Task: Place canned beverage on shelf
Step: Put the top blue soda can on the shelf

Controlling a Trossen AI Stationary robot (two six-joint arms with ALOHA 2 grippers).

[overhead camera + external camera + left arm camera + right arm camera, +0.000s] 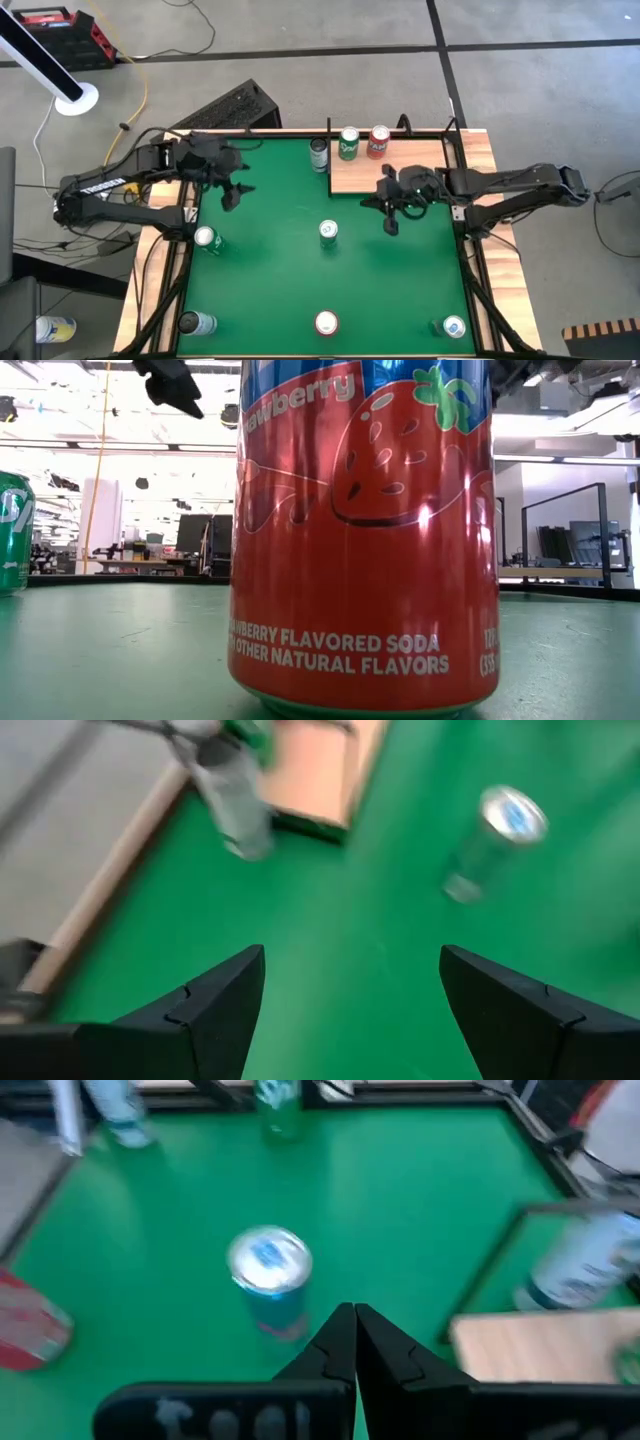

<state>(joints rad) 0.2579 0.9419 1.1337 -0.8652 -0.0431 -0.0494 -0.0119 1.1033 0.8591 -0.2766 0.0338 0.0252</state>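
Note:
The light-brown wooden shelf lies flat at the table's far right. A green can and a red can stand upright on its far edge. A silver can stands on the green table beside the shelf's left edge. A blue-topped can stands upright at the table's middle; it also shows in the right wrist view and the left wrist view. My right gripper is shut and empty, just off the shelf's near edge. My left gripper is open and empty at the far left.
More cans stand upright on the table: one at the left and three along the near edge. In the low view a red strawberry soda can fills the picture.

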